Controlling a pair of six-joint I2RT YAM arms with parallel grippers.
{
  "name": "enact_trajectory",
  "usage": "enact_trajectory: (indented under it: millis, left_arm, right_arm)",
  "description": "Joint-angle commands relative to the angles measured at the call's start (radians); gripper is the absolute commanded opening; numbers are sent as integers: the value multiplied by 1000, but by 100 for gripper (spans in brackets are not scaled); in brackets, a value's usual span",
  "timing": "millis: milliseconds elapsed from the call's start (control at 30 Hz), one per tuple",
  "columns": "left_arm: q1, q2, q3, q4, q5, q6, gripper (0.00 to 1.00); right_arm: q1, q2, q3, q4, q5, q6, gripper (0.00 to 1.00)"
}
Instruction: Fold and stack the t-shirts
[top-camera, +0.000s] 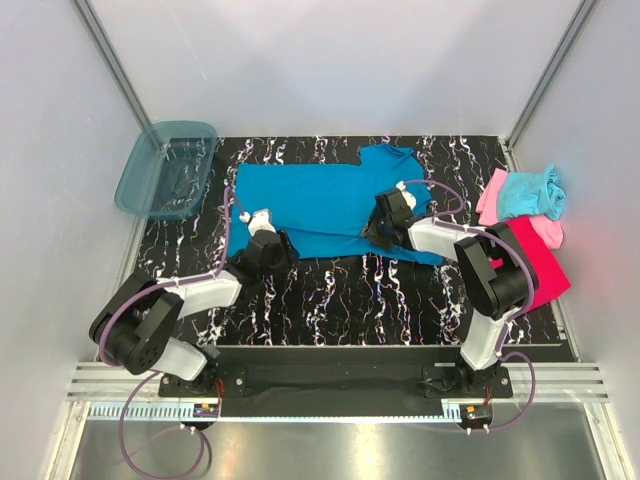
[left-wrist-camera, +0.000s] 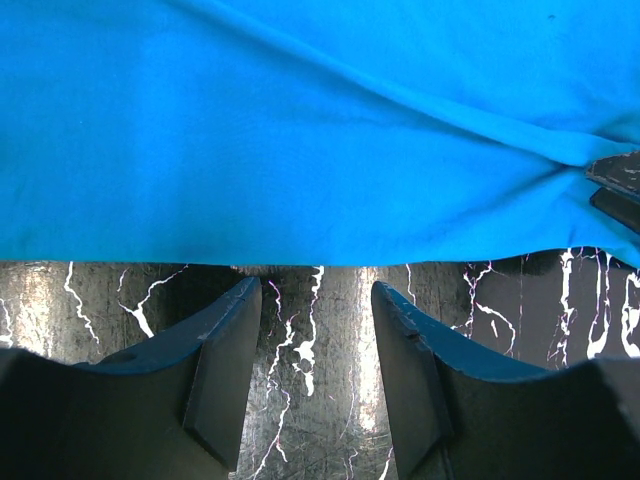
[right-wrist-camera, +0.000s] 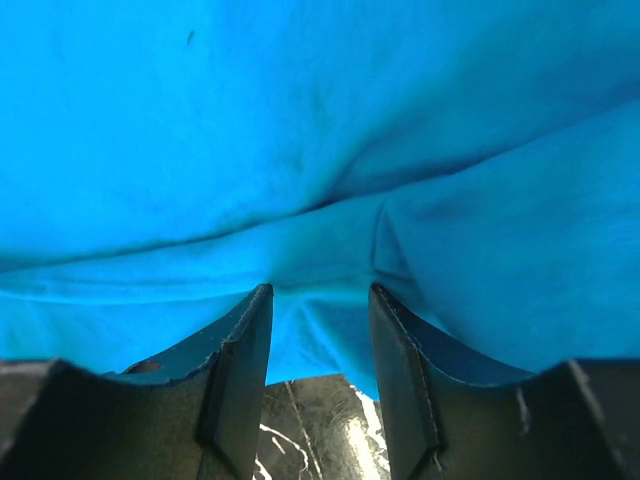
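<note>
- Blue t-shirt (top-camera: 320, 205) lies spread flat on the surface (top-camera: 330, 300).
- Your left claw (left-wrist-camera: 315, 290) gapes empty, just short of its hem.
- Your right claw (right-wrist-camera: 320, 292) gapes astride a cloth fold, not clamped.

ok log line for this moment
phase: pre-grasp | blue shirt: laid flat | left end effector: open at near edge | right end effector: open over bunched cloth

medium blue cloth t-shirt (top-camera: 320, 200) lies spread flat mid black marbled worktop (top-camera: 340, 300); translucent teal plastic bin (top-camera: 180, 125) hangs off the far left corner; over on the far right, light aqua tee (top-camera: 530, 190) sits on top of light pink tee (top-camera: 492, 198); magenta-red tee (top-camera: 545, 270) just in front of those two
</note>
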Motion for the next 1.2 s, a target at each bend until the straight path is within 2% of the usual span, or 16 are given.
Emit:
enact_trajectory:
  millis: [0,533,1167]
  left_arm:
    - [-4,-34,0,58,-32,16,52]
    - [-3,-47,-3,52,-51,16,52]
    - [-3,-46,-3,49,-55,19,52]
  right_arm:
    - [-13,-20,-2,-6,44,-19,50]
    - [-31,-176,-177,-55,19,-28,51]
    - [-45,-184,-46,-104,33,-49,50]
